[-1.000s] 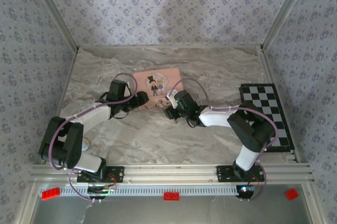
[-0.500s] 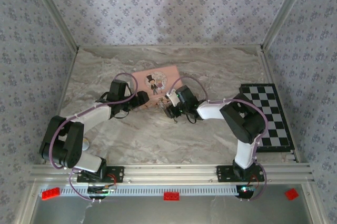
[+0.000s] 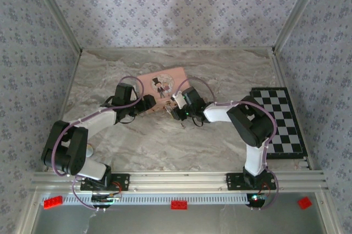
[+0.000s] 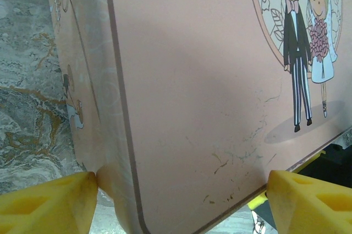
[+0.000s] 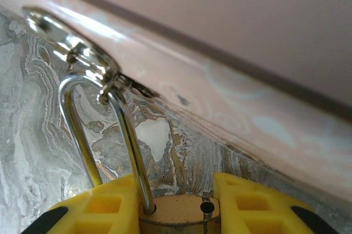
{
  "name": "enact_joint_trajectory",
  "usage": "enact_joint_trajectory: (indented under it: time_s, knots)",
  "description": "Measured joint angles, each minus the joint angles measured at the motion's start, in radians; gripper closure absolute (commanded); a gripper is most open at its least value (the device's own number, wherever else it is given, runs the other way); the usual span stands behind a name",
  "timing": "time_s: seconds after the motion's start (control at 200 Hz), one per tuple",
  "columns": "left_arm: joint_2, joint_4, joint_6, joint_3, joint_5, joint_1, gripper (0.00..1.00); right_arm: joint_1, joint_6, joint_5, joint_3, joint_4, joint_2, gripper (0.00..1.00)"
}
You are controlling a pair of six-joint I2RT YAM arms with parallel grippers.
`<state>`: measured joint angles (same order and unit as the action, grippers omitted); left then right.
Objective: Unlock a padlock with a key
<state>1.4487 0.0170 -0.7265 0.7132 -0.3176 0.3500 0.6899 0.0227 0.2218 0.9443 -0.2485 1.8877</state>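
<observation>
Right gripper (image 5: 177, 196) closer, around padlock (image 5: 179, 216) beside tin (image 5: 236, 19)

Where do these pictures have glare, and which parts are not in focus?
Right wrist view: bright glare on the shackle of the padlock; the pink tin behind looks soft. Left wrist view: the yellow fingertips are blurred, and a soft shadow lies on the lid.

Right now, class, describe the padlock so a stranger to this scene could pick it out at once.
Find the pink tin with the cartoon couple mid-way across the marble table. Hooked to a metal clasp on its side, between the right end effector's yellow fingers, sits the padlock. Unlike the tin, it is tiny and brass, with a thin silver shackle.
</observation>
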Motion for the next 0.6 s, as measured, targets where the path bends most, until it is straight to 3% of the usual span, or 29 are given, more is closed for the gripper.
enact_joint_trajectory:
  time_s: [0.33, 0.6]
  knots:
    - [0.006, 0.014, -0.015, 0.000, 0.019, 0.006, 0.20, 0.042, 0.128, -0.091, -0.042, -0.074, -0.012, 0.84]
    - [0.008, 0.034, -0.046, -0.002, 0.046, 0.033, 0.20, 0.089, 0.358, -0.213, -0.079, -0.135, -0.025, 0.85]
